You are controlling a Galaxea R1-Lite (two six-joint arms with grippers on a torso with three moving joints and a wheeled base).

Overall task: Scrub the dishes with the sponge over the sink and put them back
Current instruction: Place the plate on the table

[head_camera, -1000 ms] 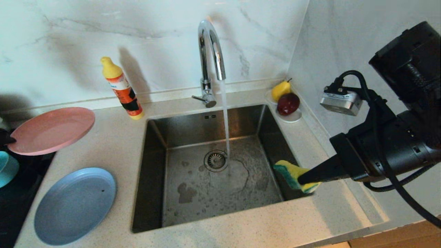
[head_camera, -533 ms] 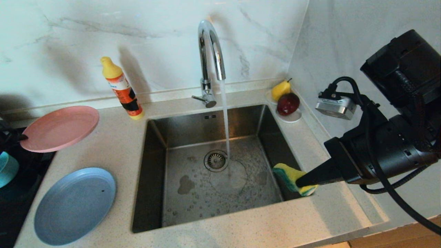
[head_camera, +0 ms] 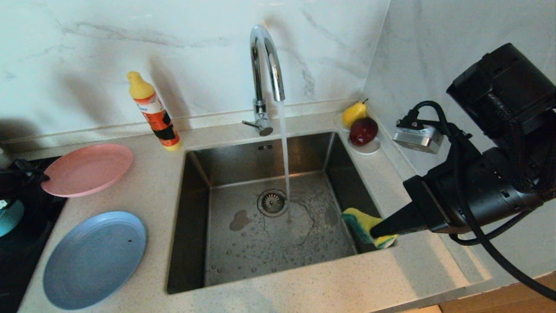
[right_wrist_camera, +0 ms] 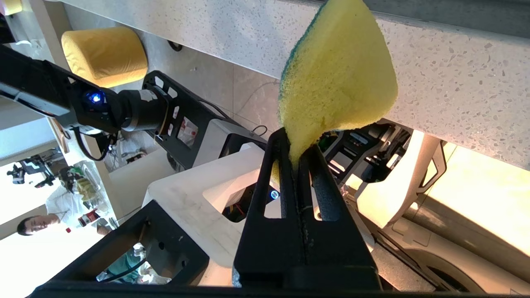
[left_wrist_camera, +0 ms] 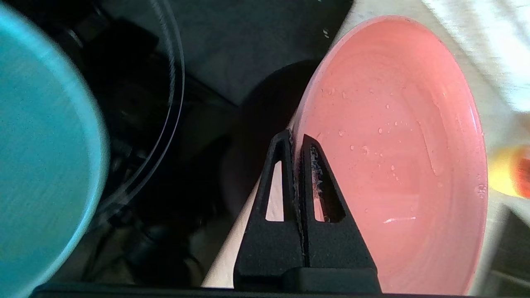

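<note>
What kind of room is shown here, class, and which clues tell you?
Most likely a home kitchen: a steel sink with a running chrome tap, a detergent bottle on the counter, and plates such as the pink plate.

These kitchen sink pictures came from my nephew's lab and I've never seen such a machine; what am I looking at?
It is a two-armed robot washing dishes. The wide picture comes from a camera on its head; the other two come from cameras on its wrists. The right gripper, jaws shut, holds a yellow sponge at the sink, where the tap is running. The left gripper, jaws shut, pinches the rim of a pink plate at the left of the counter. A blue plate lies nearer the front, with a teal bowl at the far left. A soap bottle stands by the wall, and a pear and a red fruit sit on a white saucer.
</note>
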